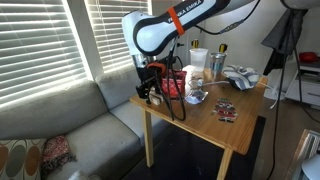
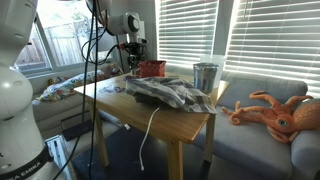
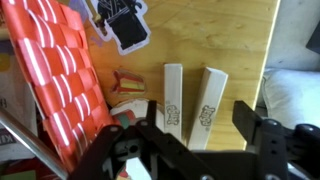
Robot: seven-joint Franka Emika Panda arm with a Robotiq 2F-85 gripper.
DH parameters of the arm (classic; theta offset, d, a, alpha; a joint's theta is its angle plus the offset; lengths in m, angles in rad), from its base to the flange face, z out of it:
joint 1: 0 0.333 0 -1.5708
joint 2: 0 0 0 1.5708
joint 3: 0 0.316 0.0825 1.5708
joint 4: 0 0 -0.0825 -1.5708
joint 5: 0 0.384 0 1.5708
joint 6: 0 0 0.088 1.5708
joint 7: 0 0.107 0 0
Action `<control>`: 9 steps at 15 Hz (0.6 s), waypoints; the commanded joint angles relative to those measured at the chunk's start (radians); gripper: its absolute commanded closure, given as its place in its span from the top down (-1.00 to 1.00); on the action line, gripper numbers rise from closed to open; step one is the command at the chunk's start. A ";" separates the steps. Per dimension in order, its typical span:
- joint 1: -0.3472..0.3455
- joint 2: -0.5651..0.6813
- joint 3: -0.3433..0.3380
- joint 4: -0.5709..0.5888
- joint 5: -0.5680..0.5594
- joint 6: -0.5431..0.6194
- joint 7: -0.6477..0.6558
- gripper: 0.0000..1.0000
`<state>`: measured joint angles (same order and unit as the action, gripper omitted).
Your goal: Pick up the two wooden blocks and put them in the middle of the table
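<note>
Wrist view, far left: the red woven basket with the pale stripes fills that side, and just off its top corner lies the flat black-and-white item [image 3: 125,25]. Moving right, the two small pale tan wooden rectangular blocks [image 3: 173,100] lie side by side, nearly parallel. The right-hand block [image 3: 211,100] sits near the edge of the light-brown wooden tabletop [image 3: 235,40]. The black tool [image 3: 198,135] hangs over them, fingers spread wide apart and gripping nothing.
</note>
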<state>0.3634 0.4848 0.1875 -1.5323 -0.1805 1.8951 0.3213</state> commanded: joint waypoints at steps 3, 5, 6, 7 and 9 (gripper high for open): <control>0.000 -0.011 -0.005 -0.001 0.027 0.025 -0.025 -0.35; 0.003 -0.016 -0.004 -0.003 0.022 0.022 -0.026 -0.64; 0.002 -0.021 -0.003 -0.008 0.024 0.023 -0.030 -0.76; 0.002 -0.027 -0.002 -0.013 0.024 0.022 -0.033 -0.78; 0.001 -0.056 0.005 -0.039 0.028 0.024 -0.048 -0.72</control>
<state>0.3638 0.4795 0.1879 -1.5324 -0.1804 1.9139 0.3085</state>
